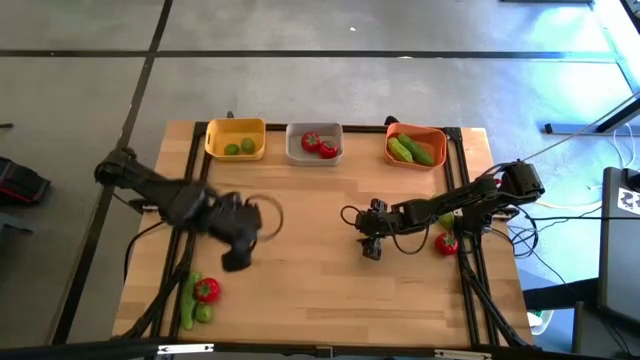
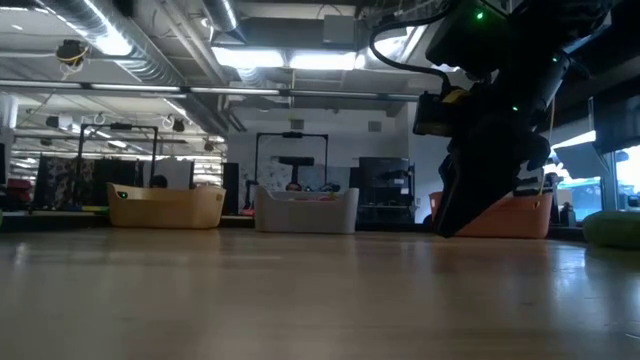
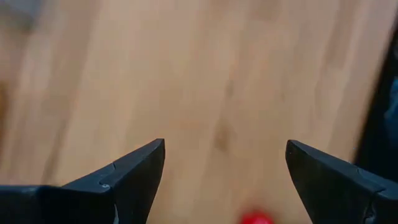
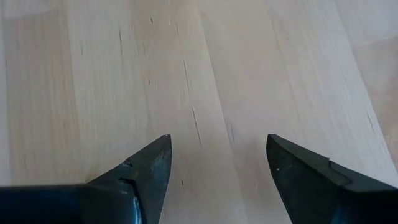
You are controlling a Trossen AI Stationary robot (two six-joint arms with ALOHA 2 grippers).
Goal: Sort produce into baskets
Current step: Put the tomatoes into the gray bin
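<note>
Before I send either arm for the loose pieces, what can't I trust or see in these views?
- High view: the left tool is blurred, so its exact spot over the table is unclear.
- High view: the right arm covers part of the green piece by the tomato; its kind is unclear.
- Left wrist view: a red piece is cut off by the edge.
- Low view: basket walls hide their contents, as with the yellow basket.

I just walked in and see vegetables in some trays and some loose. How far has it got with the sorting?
Partly done. The yellow basket holds limes, the grey basket tomatoes, the orange basket cucumbers. Nothing is in hand: the left gripper and right gripper are both open and empty over bare wood. Left: a tomato, cucumber and lime near the left arm, plus a tomato under the right arm.
</note>
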